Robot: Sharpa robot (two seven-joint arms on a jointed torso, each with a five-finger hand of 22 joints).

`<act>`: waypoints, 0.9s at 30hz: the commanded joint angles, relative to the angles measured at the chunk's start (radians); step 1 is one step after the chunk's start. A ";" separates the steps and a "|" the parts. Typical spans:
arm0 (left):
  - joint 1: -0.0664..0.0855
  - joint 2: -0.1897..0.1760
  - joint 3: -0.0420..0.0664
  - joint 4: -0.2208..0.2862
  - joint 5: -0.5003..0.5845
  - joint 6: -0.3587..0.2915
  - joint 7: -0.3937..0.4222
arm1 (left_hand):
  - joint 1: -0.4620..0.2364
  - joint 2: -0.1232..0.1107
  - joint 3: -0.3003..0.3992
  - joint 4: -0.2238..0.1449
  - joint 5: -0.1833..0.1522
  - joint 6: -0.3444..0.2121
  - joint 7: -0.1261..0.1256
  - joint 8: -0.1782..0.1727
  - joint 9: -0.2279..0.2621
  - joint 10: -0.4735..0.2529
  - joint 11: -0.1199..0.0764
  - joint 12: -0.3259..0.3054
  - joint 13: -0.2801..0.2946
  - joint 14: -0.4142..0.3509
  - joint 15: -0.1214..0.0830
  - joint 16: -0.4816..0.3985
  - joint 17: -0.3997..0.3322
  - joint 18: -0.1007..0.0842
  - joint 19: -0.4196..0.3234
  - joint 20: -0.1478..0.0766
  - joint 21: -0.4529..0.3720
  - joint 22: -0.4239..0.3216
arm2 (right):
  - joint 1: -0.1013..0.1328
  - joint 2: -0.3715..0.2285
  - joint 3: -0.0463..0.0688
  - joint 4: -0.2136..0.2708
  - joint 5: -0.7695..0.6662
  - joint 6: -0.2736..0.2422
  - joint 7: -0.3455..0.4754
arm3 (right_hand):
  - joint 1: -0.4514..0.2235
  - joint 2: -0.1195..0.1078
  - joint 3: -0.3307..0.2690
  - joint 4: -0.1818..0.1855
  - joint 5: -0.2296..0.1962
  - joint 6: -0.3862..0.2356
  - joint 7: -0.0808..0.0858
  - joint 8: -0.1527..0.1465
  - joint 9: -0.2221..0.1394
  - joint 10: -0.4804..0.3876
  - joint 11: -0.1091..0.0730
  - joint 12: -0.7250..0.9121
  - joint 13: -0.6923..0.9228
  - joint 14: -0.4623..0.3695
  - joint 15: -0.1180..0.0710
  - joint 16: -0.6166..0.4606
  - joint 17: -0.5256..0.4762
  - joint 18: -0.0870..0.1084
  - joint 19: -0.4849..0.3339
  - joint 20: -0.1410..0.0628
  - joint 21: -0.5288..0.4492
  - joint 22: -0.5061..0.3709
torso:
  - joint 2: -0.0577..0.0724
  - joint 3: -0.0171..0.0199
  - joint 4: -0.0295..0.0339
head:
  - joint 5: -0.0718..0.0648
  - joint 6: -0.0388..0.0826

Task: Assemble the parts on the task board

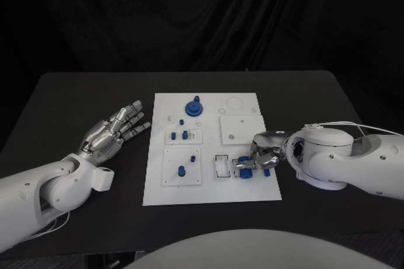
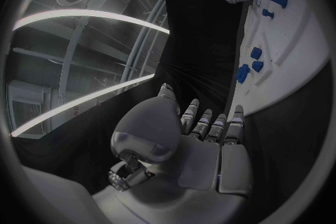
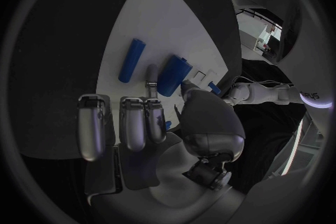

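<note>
The white task board (image 1: 160,187) lies mid-table. On it, a big round blue part (image 1: 194,109) stands at the far end, small blue pieces (image 1: 178,135) sit on a raised square, and two blue pegs (image 1: 186,166) stand in the near-left square. My right hand (image 1: 263,155) is low over the board's near-right area, beside a dark rectangular slot (image 1: 221,167). It pinches a stubby blue cylinder (image 3: 173,74) between thumb and a finger. A blue bar (image 3: 131,60) lies on the board just to the near side of the hand. My left hand (image 1: 118,132) rests above the table left of the board, fingers spread, holding nothing.
A blank raised white square (image 1: 240,129) sits on the board just beyond my right hand. Black table (image 1: 76,100) surrounds the board on all sides. My right forearm (image 1: 354,161) covers the table to the board's right.
</note>
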 commanded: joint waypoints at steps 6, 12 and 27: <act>-0.002 0.001 0.001 0.000 0.003 0.008 0.032 | 0.019 0.001 0.009 0.001 0.018 0.002 0.005 0.000 0.001 -0.001 -0.001 0.001 0.000 0.000 0.005 0.002 0.000 0.012 0.004 0.003 0.006 -0.003 | -0.018 0.011 0.000 -0.015 0.027 0.040 -0.010 | 0.163 -0.004 0.060 -0.066 0.191 0.013 0.006 -0.059 -0.019 0.104 0.004 0.003 0.263 0.091 -0.001 -0.010 0.192 0.003 0.072 0.004 -0.012 0.239 | 0.000 0.0001 -0.0002 | 0.002 0.000; -0.003 0.003 0.001 -0.001 0.003 0.009 0.031 | 0.025 0.000 0.011 0.000 0.028 0.005 0.006 0.001 0.001 -0.001 -0.001 0.001 0.000 0.000 0.006 0.002 0.001 0.012 0.004 0.003 0.007 -0.003 | -0.022 0.012 0.000 -0.026 0.084 0.034 -0.012 | 0.248 -0.006 0.114 -0.127 0.364 0.010 0.007 -0.092 -0.025 0.104 0.003 0.003 0.263 0.090 0.005 -0.015 0.182 0.004 0.070 0.010 -0.017 0.237 | 0.000 0.0000 -0.0003 | 0.006 0.000; -0.006 0.003 0.001 -0.003 0.003 0.011 0.029 | 0.041 0.001 0.017 -0.003 0.049 0.007 0.009 0.001 0.001 -0.002 -0.001 0.001 0.000 0.000 0.006 0.002 0.000 0.012 0.004 0.003 0.008 -0.004 | -0.015 -0.024 0.001 -0.004 0.360 -0.191 0.059 | 0.309 -0.002 0.214 -0.230 0.578 -0.006 0.012 -0.096 0.010 0.104 0.006 0.003 0.263 0.088 0.011 -0.019 0.169 0.009 0.062 0.016 -0.032 0.231 | 0.000 0.0002 -0.0004 | 0.015 0.000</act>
